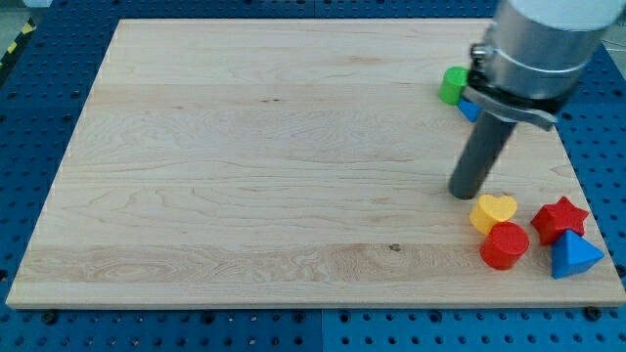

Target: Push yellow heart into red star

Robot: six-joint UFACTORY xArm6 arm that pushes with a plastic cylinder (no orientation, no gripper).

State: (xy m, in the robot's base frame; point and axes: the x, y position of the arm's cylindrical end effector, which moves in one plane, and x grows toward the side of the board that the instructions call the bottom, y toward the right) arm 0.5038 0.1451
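Observation:
The yellow heart (pixel 493 211) lies near the board's lower right, touching the red round block (pixel 505 244) just below it. The red star (pixel 559 218) sits a short gap to the heart's right. My tip (pixel 462 192) is on the board just up and left of the yellow heart, very close to its upper left edge. The rod rises toward the view's top right.
A blue triangular block (pixel 574 256) lies below the red star at the board's right edge. A green block (pixel 453 85) and a blue block (pixel 470 108), partly hidden by the arm, sit at the upper right. The wooden board's (pixel 245 176) right edge is close.

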